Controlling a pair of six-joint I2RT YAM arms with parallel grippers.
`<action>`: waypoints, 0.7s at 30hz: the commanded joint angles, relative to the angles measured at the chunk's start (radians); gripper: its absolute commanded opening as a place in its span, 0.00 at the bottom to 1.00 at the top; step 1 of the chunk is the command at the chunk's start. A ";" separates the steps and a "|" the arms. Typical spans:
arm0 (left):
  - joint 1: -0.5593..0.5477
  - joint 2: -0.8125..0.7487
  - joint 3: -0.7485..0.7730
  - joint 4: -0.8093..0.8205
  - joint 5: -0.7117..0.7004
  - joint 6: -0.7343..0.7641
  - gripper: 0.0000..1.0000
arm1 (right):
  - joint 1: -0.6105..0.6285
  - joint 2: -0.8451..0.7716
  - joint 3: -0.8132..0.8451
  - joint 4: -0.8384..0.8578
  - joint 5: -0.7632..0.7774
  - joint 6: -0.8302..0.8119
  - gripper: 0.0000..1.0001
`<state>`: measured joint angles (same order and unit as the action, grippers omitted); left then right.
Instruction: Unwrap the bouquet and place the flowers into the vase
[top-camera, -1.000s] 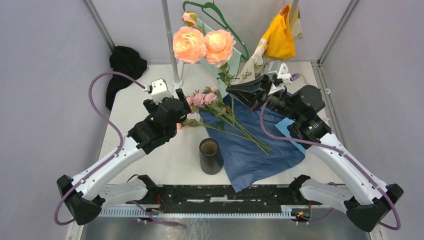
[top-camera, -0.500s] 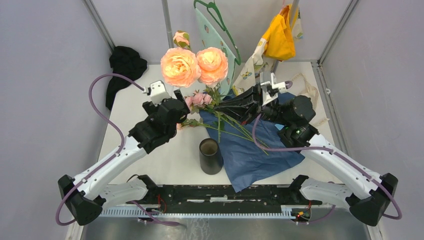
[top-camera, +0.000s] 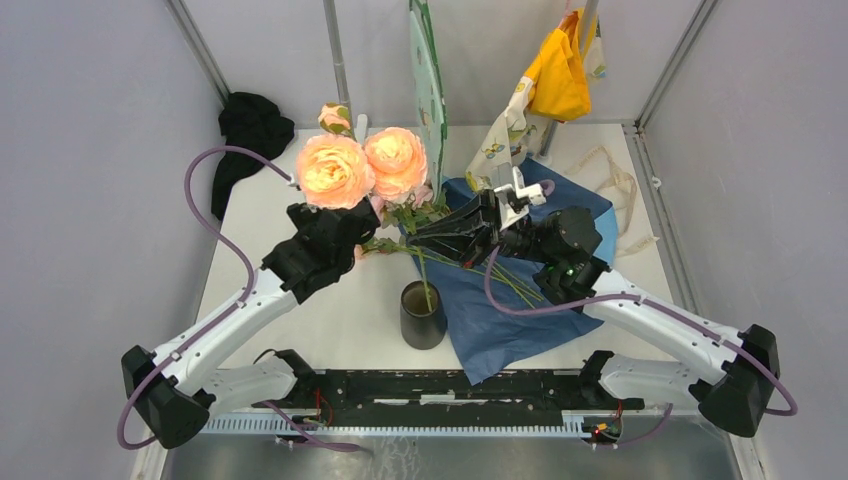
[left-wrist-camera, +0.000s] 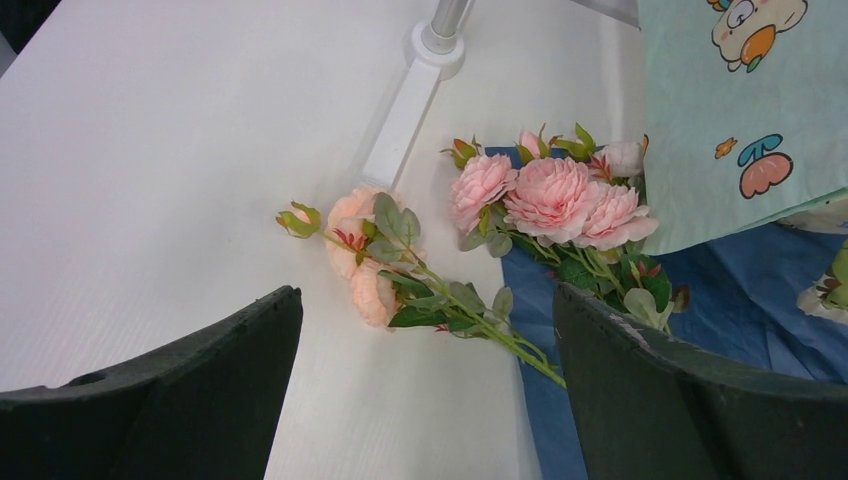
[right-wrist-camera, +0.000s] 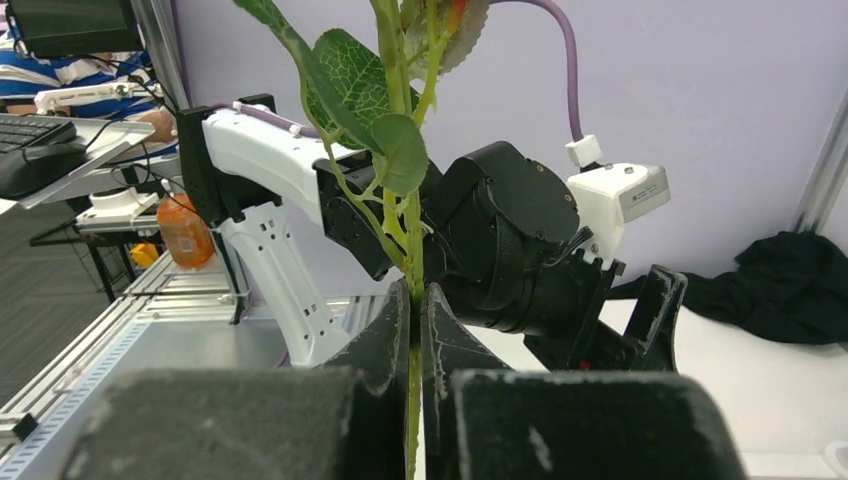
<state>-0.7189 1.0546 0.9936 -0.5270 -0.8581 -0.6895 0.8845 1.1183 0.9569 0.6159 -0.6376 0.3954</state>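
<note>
Two big peach roses (top-camera: 335, 172) upright, their green stem (right-wrist-camera: 412, 235) pinched in the closed right gripper (right-wrist-camera: 415, 300). Stem's lower end hangs at the mouth of the black vase (top-camera: 422, 315), just below that gripper. The left gripper (left-wrist-camera: 425, 300) is spread wide and empty, above small pink flowers (left-wrist-camera: 550, 195) lying across the desk (left-wrist-camera: 150, 150) and the dark-blue paper (top-camera: 510, 320)
</note>
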 joint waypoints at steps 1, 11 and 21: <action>0.009 0.011 0.003 0.038 -0.004 -0.047 1.00 | 0.012 0.023 -0.090 0.054 -0.014 0.006 0.00; 0.022 0.043 0.000 0.049 0.014 -0.045 1.00 | 0.017 0.112 -0.089 0.098 0.020 -0.024 0.00; 0.032 0.034 -0.002 0.051 -0.008 -0.033 1.00 | 0.016 0.127 -0.078 -0.022 0.110 -0.178 0.00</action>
<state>-0.6945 1.1007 0.9833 -0.5217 -0.8356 -0.6899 0.9028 1.2396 0.8314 0.6540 -0.5770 0.3187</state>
